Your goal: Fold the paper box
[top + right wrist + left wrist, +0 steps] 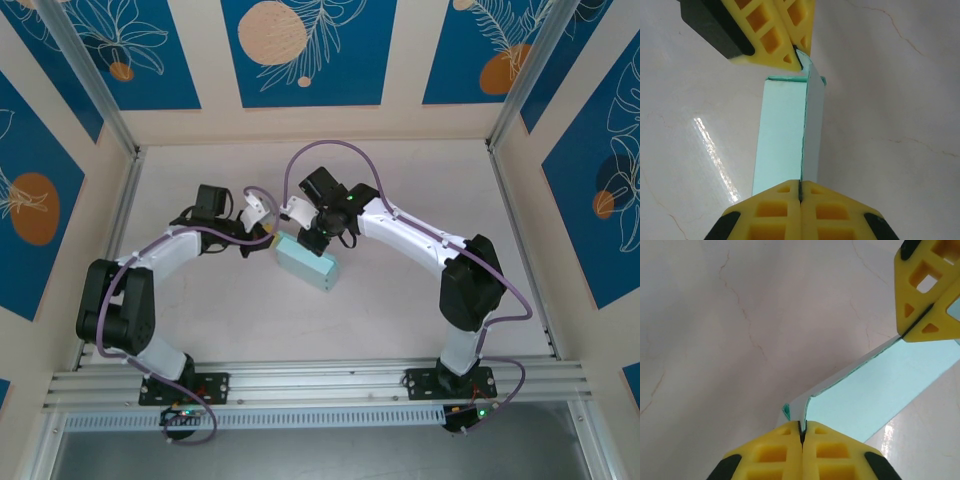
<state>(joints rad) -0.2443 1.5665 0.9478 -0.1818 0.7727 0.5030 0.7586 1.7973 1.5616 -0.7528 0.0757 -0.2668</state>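
Paper box (307,262), plain pale blue, in both jaws

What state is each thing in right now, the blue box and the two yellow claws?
Box: partly folded into a long shape, one thin wall pinched at one end and near the middle.
Left gripper: shut on the box's wall.
Right gripper: shut on the same wall, near the middle.

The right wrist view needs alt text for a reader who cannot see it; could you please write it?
A pale light-blue paper box is pinched by the yellow-fingered right gripper near the camera and by the left gripper at its far end, over a white marbled table.
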